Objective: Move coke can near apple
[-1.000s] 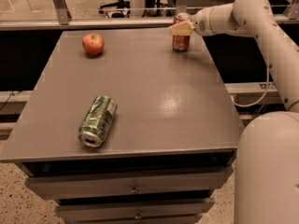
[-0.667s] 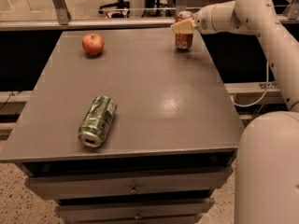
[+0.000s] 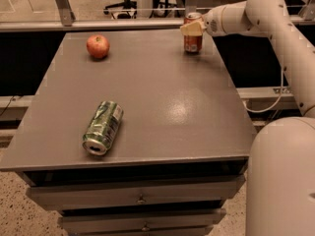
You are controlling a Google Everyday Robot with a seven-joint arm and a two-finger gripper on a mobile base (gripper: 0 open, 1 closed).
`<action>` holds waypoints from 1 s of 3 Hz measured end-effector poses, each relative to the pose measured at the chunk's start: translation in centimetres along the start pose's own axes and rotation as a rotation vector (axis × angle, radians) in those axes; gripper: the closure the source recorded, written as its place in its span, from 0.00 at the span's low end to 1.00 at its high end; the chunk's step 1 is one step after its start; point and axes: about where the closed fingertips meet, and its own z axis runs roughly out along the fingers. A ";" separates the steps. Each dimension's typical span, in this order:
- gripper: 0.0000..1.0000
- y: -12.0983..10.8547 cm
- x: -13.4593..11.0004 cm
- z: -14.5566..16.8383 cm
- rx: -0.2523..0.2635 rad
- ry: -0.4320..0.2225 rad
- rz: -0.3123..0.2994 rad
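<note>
The coke can (image 3: 193,42) stands upright at the table's far right corner. My gripper (image 3: 192,27) reaches in from the right at the can's upper part and is shut on it, with a beige finger (image 3: 191,28) across its front. The can's base rests on or just above the tabletop. The apple (image 3: 98,46) sits at the far left of the table, well apart from the can.
A green and silver can (image 3: 103,127) lies on its side at the front left of the grey table (image 3: 162,97). Drawers sit below the front edge. The robot's white body (image 3: 283,181) stands at the right. Rails and chair legs lie behind the table.
The gripper and the coke can have hardly moved; the gripper has settled slightly closer onto the can. The apple and the green can have not moved.
</note>
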 end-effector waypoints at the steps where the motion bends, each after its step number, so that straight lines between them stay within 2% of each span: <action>1: 1.00 1.2 -2.0 0.4 -0.002 -0.057 0.006; 2: 1.00 5.6 -8.1 1.5 -0.047 -0.199 -0.007; 3: 1.00 9.6 -11.0 3.7 -0.109 -0.255 -0.019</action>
